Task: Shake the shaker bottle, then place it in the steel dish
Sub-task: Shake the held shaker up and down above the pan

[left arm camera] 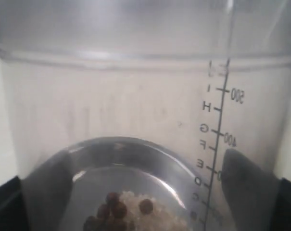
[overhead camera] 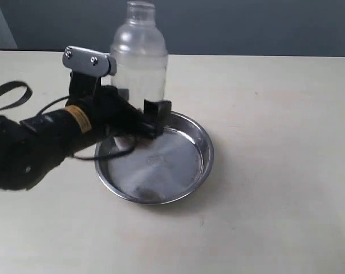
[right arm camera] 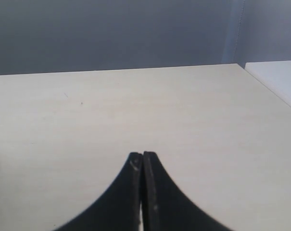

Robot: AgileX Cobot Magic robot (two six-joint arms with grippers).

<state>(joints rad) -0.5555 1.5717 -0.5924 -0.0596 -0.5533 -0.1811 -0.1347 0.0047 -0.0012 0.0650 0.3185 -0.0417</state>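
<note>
While the shaker bottle (overhead camera: 139, 57) is upright in the grip of the left gripper (overhead camera: 139, 111), its lower body shows at the steel dish's far-left rim. The arm hides the base in the exterior view, so I cannot tell whether it touches the dish floor.

- Left wrist view: the bottle wall fills the frame. Brown granules (left arm camera: 117, 209) lie settled at the bottom, and the dish's curved rim shows through the plastic behind them. The granules look at rest, but that does not settle whether the bottle is held up or being set down.
- Left jaws: closed on the bottle's lower body, one dark finger showing at each side of it. A low grip leaves the tall body free above and lets the base go down into the dish first.
- Bottle is off the dish centre, toward the far-left rim; its height over the dish floor is unclear. Risk (judgement): released here, the bottle could catch the raised rim and tip.
- Right gripper (right arm camera: 143, 156): jaws pressed together, holding nothing, over bare surface (right arm camera: 183, 106) with the dish not in its view. It appears parked clear of the work.
</note>
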